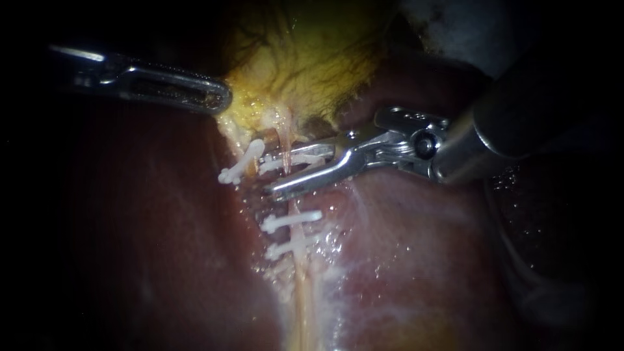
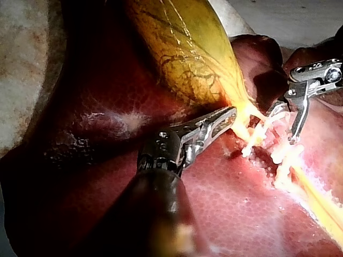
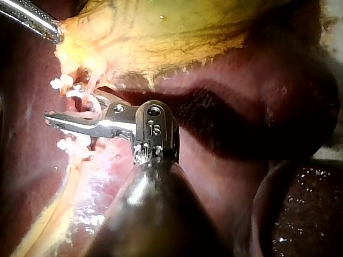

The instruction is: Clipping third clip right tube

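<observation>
The yellow gallbladder lies on the dark red liver. My left instrument comes from the upper left, its jaws shut on the gallbladder's lower edge. The pale right tube runs down from there and carries two white clips. My right instrument straddles this tube above them, with a gap showing between the jaws. A third white clip lies across the tube beside the upper jaw. One more white clip sits on the left tube.
Glistening pale tissue surrounds the tube's lower run. The right instrument's dark shaft fills the upper right. White material shows behind the gallbladder.
</observation>
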